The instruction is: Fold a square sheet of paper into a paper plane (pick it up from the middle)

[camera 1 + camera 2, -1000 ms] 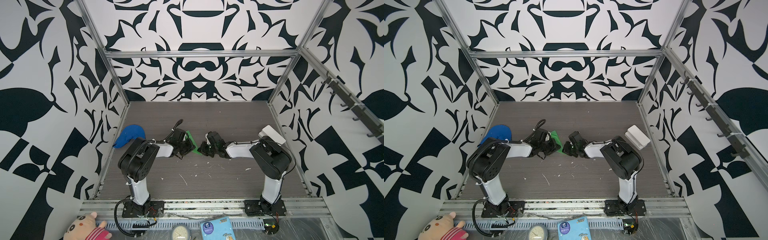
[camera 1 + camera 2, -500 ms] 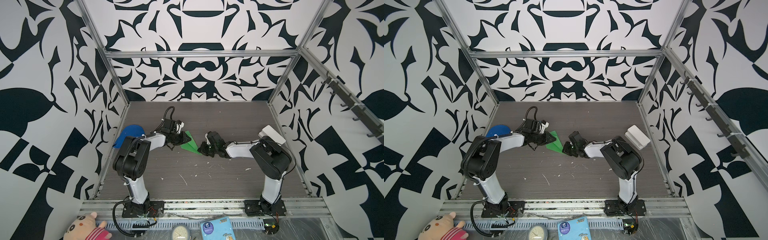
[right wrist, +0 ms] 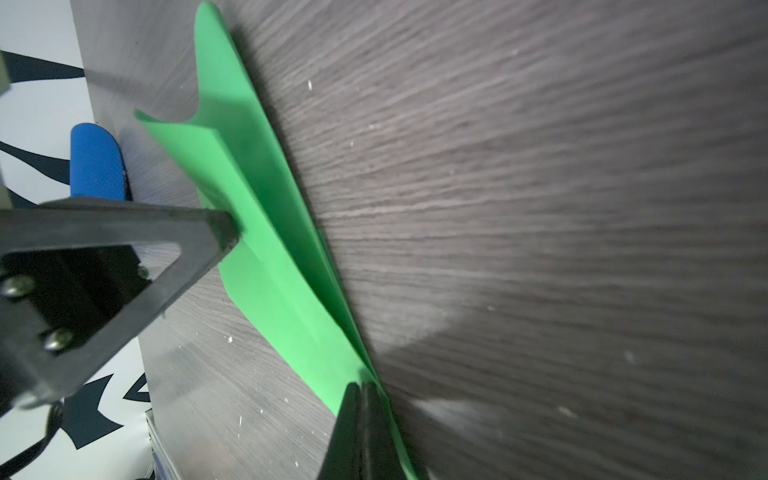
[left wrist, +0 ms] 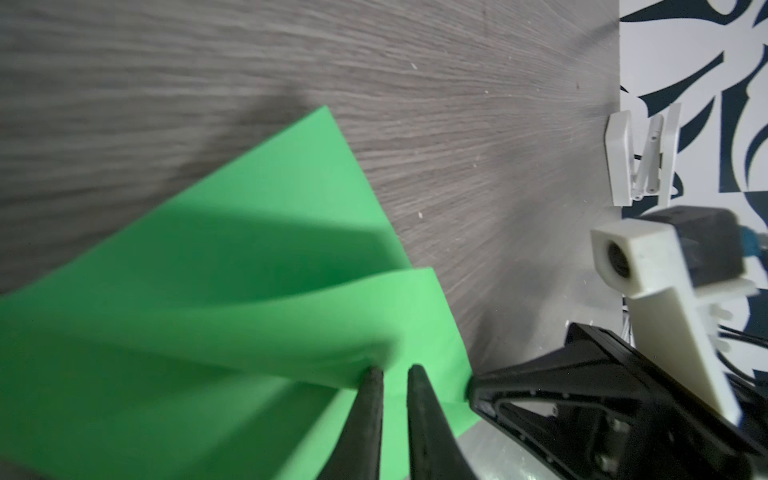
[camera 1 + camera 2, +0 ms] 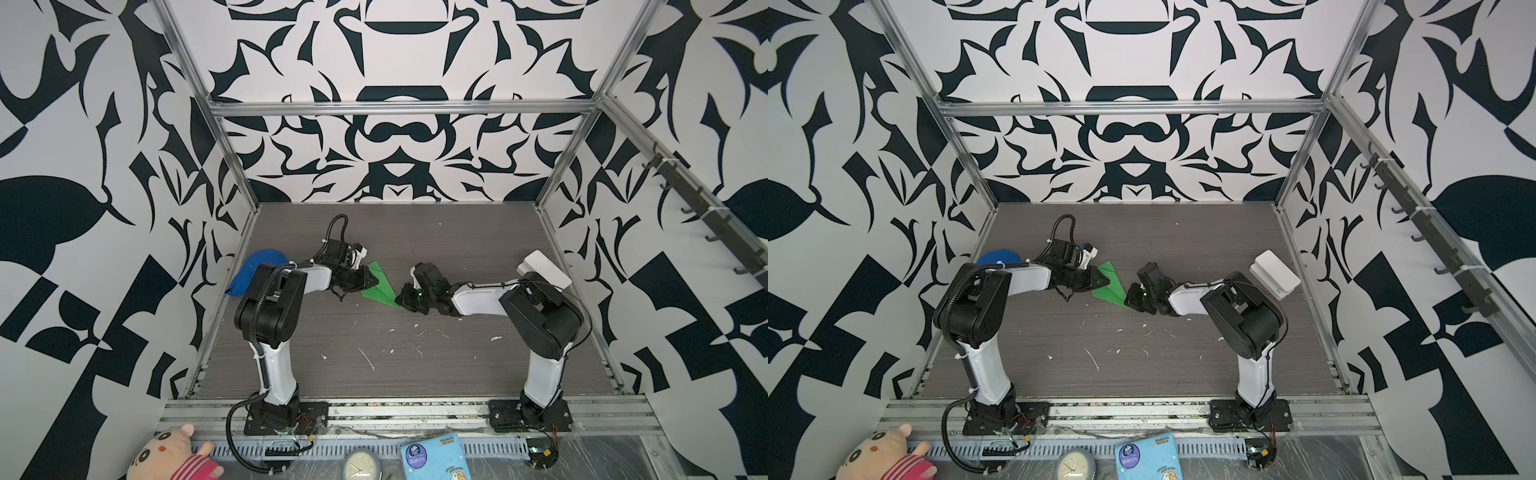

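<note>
The bright green paper (image 5: 380, 291) (image 5: 1111, 291) lies mid-table, folded into a narrow pointed dart, the paper plane. One long flap stands up along its crease (image 3: 266, 249). My left gripper (image 5: 372, 284) (image 5: 1106, 282) (image 4: 394, 369) is at the wide end, turned on its side, jaws a narrow gap apart. Its fingertips (image 4: 372, 374) touch the raised flap (image 4: 249, 307). My right gripper (image 5: 401, 297) (image 5: 1129, 297) (image 3: 360, 384) is shut at the pointed end, and the paper's tip runs along beside and under its fingers. No square sheet of paper shows apart from this folded piece.
A blue cloth cap (image 5: 255, 270) (image 3: 95, 162) lies by the left wall behind my left arm. A white box (image 5: 546, 270) (image 4: 640, 153) sits at the right wall. White scraps (image 5: 370, 359) dot the front of the table. A plush toy, a clock and a packet lie beyond the front rail.
My left arm has swung and its wrist has turned, drawing the gripper back off the paper, so more of the green dart shows. The right arm has stayed put.
</note>
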